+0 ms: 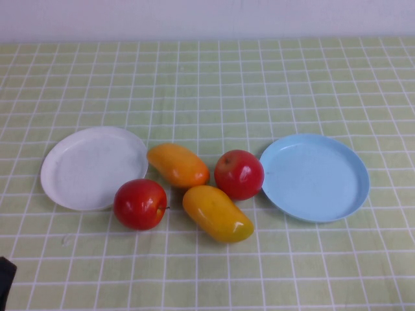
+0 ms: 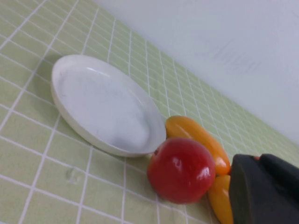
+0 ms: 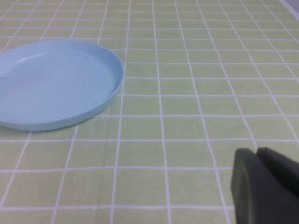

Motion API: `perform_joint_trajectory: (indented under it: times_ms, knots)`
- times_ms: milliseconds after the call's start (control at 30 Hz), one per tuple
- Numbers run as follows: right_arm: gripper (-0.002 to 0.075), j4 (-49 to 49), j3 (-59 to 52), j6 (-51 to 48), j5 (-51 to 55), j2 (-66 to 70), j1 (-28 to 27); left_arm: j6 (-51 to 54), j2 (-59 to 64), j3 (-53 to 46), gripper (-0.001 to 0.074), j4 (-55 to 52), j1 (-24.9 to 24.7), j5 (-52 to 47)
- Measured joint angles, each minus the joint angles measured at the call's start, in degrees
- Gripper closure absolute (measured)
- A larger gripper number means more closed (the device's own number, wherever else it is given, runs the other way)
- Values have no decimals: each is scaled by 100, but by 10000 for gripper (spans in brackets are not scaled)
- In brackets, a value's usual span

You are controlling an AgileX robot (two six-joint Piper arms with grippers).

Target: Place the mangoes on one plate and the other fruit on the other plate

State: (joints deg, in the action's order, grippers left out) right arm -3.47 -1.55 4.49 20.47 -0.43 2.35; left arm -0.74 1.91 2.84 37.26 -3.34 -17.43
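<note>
Four fruits lie on the checked tablecloth (image 1: 207,78) in the high view, none yet on a plate: two mangoes (image 1: 177,164) and two apples (image 1: 140,203) cluster between the white plate (image 1: 91,166) and the blue plate (image 1: 315,176), both bare. Only a dark corner of the left arm (image 1: 5,280) shows at the near edge; neither claw enters this view, so all four transfers remain, by this evidence.

Left wrist view: the left claw (image 2: 266,189), pressed together and pinching nothing, hangs low over the cloth. Well away from its tip sits one apple (image 2: 181,170), touching or nearly touching the white plate's rim (image 2: 105,109); behind the apple lies one mango (image 2: 198,137), and the second mango (image 2: 219,198) only looks close to the claw.

Right wrist view: the right claw (image 3: 266,186), likewise pressed together and empty, rests above bare cloth. The blue plate (image 3: 56,84) lies ahead and off to one side, well apart from it; no fruit appears here.
</note>
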Motion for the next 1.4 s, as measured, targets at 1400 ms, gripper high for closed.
perform_joint_trajectory:
  times_ms: [1400]
  knots:
    - [742, 0, 0, 0, 0, 0, 0, 812, 8953, 6984, 657, -3262, -2539, -4068]
